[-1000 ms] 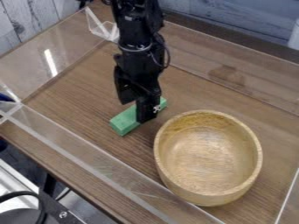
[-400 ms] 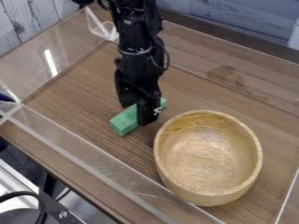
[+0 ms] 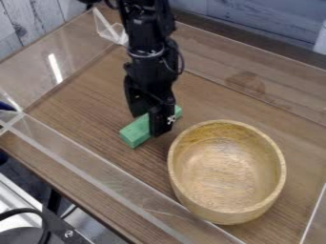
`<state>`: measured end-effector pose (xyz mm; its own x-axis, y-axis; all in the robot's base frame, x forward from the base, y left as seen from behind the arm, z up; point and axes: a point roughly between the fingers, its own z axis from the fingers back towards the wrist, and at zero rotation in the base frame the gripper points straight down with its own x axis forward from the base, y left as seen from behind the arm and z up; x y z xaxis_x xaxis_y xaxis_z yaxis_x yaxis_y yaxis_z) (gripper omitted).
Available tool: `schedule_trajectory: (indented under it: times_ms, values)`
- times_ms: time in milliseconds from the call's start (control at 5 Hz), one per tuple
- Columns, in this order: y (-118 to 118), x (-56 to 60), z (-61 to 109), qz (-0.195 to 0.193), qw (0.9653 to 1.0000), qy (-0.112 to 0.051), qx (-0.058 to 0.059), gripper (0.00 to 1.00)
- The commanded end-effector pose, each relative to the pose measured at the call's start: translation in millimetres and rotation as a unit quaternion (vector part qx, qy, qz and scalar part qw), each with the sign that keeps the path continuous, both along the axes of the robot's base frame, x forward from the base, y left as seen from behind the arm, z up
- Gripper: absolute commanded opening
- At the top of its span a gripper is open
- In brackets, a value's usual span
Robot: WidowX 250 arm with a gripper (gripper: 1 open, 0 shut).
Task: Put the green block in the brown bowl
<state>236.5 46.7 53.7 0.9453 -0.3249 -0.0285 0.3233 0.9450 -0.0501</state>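
The green block (image 3: 135,133) lies flat on the wooden table, just left of the brown bowl (image 3: 227,170). My gripper (image 3: 152,118) points straight down over the block's far end, its black fingers (image 3: 160,121) open and reaching down around it at table level. Only the block's near end and a bit of its far end show; the rest is hidden behind the fingers. The light tan bowl sits empty at the lower right, a short gap from the block.
Clear acrylic walls (image 3: 76,176) ring the wooden table, with one running along the near left edge. A grey plank wall (image 3: 32,24) stands at the back left. A black cable (image 3: 32,224) loops at the bottom left outside the wall.
The gripper has sunk slightly toward the block since the earliest frame; block and bowl have stayed put.
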Motion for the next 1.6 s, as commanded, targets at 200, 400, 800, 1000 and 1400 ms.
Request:
schedule_trajectory:
  times_ms: [200,400,800,1000,1400]
  values:
    - [5,14.0,18.3,0.005,0.9992,-0.038,0.01,1.0]
    - [5,15.3,15.2,0.005,0.9992,-0.037,0.013,1.0]
    - [7,16.5,6.9,0.005,0.9993,-0.031,0.017,1.0]
    - [8,16.2,4.3,0.008,0.9994,-0.029,0.017,0.0]
    - [10,17.9,19.2,0.015,0.999,-0.039,0.014,0.0]
